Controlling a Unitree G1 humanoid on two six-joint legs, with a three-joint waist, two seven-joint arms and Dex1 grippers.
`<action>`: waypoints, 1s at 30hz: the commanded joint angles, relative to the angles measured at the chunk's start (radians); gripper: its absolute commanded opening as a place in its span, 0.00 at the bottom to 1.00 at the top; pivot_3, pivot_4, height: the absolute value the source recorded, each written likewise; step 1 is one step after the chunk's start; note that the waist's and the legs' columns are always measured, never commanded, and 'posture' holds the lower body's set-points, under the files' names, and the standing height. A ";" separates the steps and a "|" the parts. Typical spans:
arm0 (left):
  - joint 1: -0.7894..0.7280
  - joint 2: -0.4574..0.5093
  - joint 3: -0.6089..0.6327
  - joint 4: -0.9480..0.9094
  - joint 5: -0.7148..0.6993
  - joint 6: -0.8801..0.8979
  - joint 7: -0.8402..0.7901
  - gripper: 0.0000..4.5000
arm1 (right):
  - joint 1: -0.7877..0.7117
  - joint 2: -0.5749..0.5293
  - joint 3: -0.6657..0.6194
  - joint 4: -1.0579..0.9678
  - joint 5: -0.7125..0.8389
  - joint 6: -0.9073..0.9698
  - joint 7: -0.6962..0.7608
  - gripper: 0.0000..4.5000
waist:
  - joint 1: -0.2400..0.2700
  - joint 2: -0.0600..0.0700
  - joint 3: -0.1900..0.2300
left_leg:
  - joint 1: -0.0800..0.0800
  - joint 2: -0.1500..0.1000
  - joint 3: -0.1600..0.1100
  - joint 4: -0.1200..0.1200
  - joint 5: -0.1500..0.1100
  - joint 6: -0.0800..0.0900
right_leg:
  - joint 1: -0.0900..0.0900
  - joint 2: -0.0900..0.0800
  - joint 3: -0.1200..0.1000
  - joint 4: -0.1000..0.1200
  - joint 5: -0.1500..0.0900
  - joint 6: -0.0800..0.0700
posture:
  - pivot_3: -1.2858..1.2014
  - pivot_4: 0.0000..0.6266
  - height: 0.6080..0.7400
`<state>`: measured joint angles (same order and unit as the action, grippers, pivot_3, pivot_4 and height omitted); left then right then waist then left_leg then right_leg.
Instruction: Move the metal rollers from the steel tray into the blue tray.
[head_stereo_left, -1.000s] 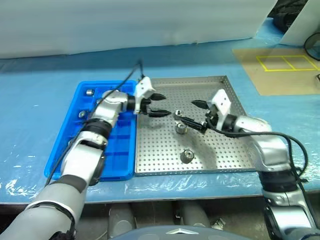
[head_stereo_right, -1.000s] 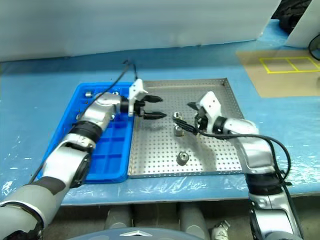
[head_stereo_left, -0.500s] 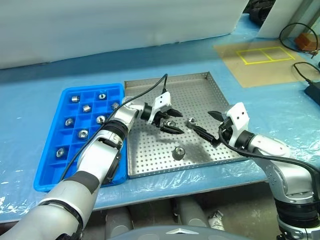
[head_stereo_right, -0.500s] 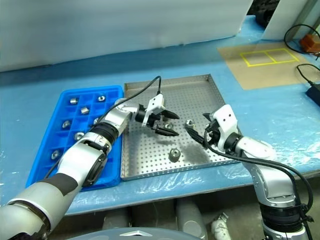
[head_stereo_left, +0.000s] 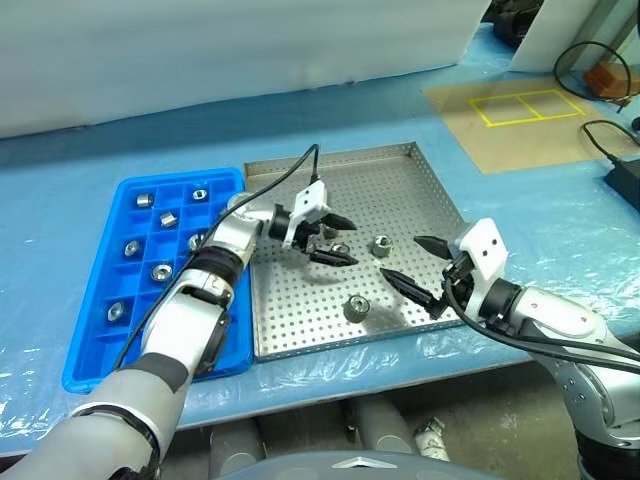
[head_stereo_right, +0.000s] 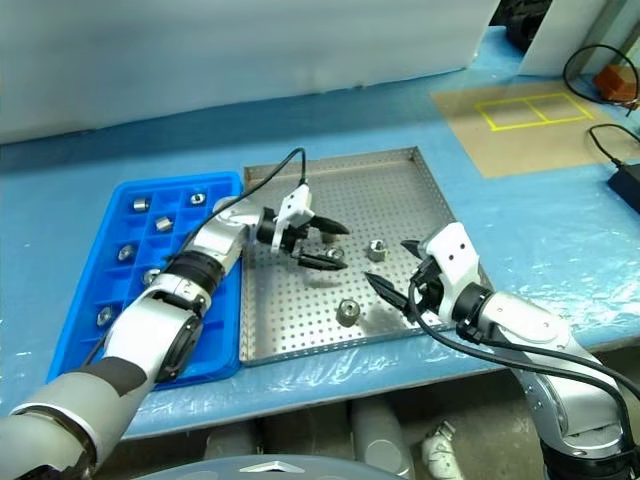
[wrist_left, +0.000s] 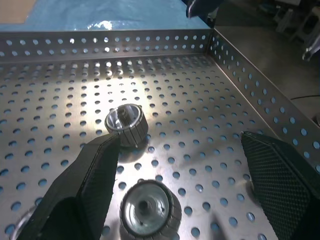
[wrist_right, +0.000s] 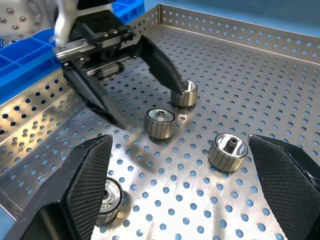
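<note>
Steel tray (head_stereo_left: 420, 180): you are looking at a large square silver metal tray with a perforated floor and a low rim, lying on the blue-covered tabletop (head_stereo_left: 80, 170) just right of the blue tray, so each transfer is a short sideways carry.

Rollers still to move: four small shiny silver-grey cylinders are sitting on the perforated floor. Two are lying close together by the left gripper (head_stereo_left: 338, 250), one is standing alone further right (head_stereo_left: 381, 244), one nearer the front rim (head_stereo_left: 356, 307).

Blue tray (head_stereo_left: 95, 360): you are filling a bright blue rectangular plastic tray with square compartments; several compartments are already holding one roller each (head_stereo_left: 162, 270), apparently one per cell.

Left gripper (head_stereo_left: 335, 238): its black fingers are standing wide apart and gripping nothing. They are straddling the nearer roller of the pair from the blue-tray side, low over the floor, which reads as lining up a pinch on the nearer one (wrist_left: 146, 209).

Right gripper (head_stereo_left: 420, 270): its fingers are spread fully and carrying nothing. It is hanging near the tray's front right corner, apart from every roller, seemingly leaving the left arm room.

Caution: the paired rollers are lying near each other, so closing on one may nudge its neighbour.
</note>
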<state>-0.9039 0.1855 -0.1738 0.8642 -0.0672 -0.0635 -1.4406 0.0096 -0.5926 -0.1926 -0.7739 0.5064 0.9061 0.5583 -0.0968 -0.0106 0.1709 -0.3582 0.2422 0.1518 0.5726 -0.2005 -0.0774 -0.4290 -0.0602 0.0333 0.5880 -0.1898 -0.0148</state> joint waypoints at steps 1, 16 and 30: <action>0.050 0.027 -0.021 -0.189 -0.043 0.076 -0.051 0.90 | 0.017 -0.006 -0.016 -0.079 0.051 0.030 -0.022 1.00 | 0.000 0.000 0.000 | 0.002 0.000 0.000 0.000 0.000 0.000 | 0.000 0.000 0.000 0.000 0.000 0.000 | 0.26 0.24 1.00; 0.229 0.136 -0.085 -0.621 -0.131 0.271 -0.063 0.90 | 0.180 -0.016 -0.021 -0.196 0.200 0.097 -0.077 1.00 | -0.008 0.001 0.000 | 0.004 0.000 0.001 -0.001 0.000 -0.001 | 0.001 0.000 -0.001 -0.001 0.000 0.001 | 0.26 0.24 1.00; 0.307 0.102 -0.222 -0.601 -0.067 0.164 0.003 0.90 | 0.115 -0.066 0.005 -0.133 0.185 0.066 -0.089 1.00 | -0.031 0.002 -0.001 | -0.002 0.000 0.000 -0.001 0.000 0.000 | 0.000 0.000 -0.003 -0.001 -0.001 0.002 | 0.26 0.24 1.00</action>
<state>-0.5906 0.2974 -0.3805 0.2482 -0.1518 0.1457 -1.4593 0.1292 -0.6490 -0.1648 -0.8916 0.6873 0.9927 0.4738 -0.1280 -0.0082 0.1696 -0.3609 0.2421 0.1517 0.5722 -0.2009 -0.0775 -0.4287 -0.0604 0.0300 0.5862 -0.1912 -0.0124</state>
